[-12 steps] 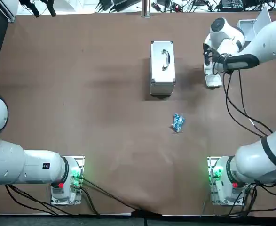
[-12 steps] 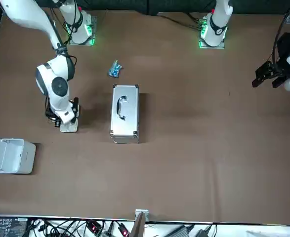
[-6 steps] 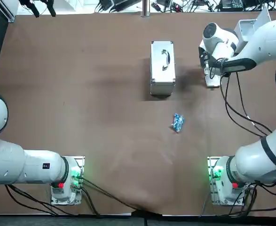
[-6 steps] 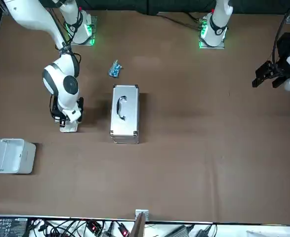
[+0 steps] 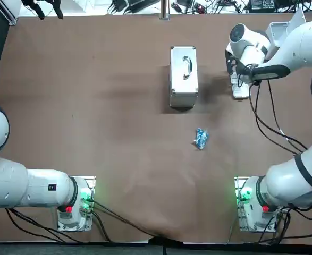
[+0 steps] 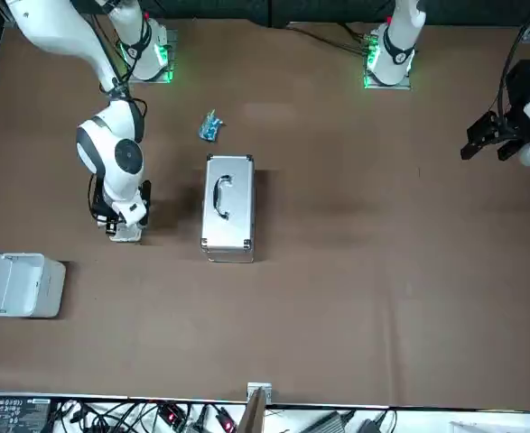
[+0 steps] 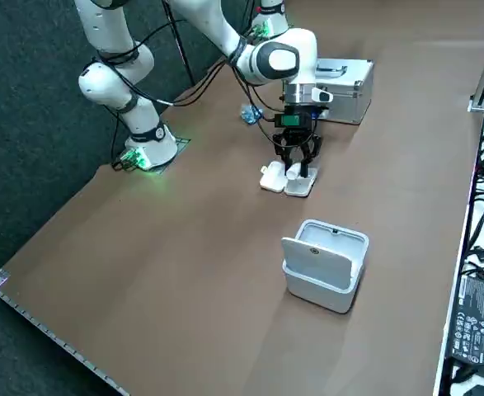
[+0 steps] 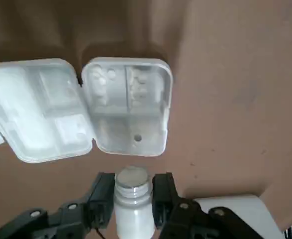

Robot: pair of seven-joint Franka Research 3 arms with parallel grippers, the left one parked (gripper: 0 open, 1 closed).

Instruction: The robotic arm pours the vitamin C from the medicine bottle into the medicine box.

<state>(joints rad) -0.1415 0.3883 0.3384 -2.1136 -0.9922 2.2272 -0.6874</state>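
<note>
My right gripper (image 8: 132, 188) is shut on a small white medicine bottle (image 8: 132, 211), whose top end points at the medicine box. The box (image 8: 128, 107) is clear plastic and lies open on the brown table, lid (image 8: 36, 117) folded out flat beside it. Small white pills lie in two of its compartments, and another single pill lies in a third. In the top view the gripper (image 5: 239, 78) hangs just over the box (image 5: 241, 91) at the far right. The right side view shows the gripper (image 7: 298, 161) low above the box (image 7: 286, 180).
A silver metal case (image 5: 184, 76) with a handle lies just left of the gripper. A blue packet (image 5: 200, 138) lies nearer the bases. A white bin (image 7: 324, 264) with a raised lid stands beyond the box near the table's right edge.
The right wrist has shifted a little towards the silver case and settled over the medicine box. The box, case and packet have not moved.
</note>
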